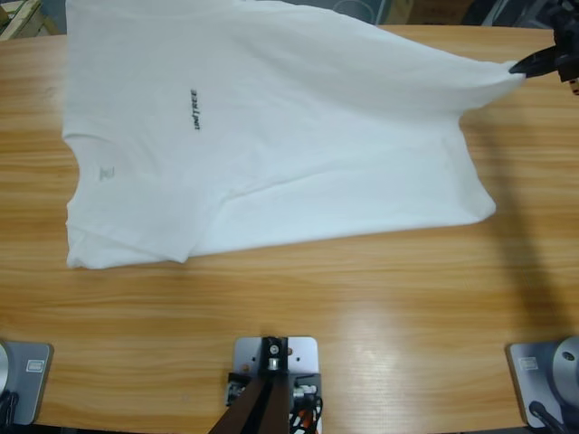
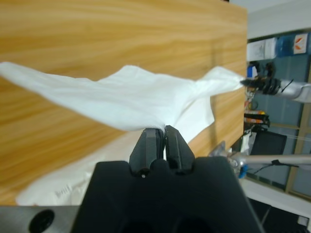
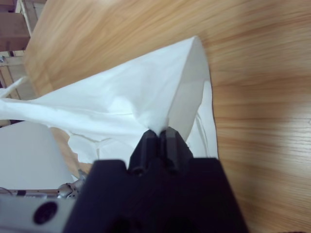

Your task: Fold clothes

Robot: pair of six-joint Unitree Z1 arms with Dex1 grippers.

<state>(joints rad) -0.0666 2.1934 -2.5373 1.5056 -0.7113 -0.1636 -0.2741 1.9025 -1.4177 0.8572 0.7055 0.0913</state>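
A long wooden table [image 1: 380,307] carries the white T-shirt [image 1: 271,136], its long axis running three to nine o'clock, collar end toward nine. At two o'clock the right gripper [image 3: 156,132] is clenched on a lifted corner; the left gripper [image 2: 164,130] is clamped on another raised fold.

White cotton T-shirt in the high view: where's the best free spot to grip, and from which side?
Probably the free hem corner of the white short-sleeved cotton T-shirt, coming in from the picture's right. It lies flat and points outward over bare wooden table. The other hem corner is already pinched by a black gripper.
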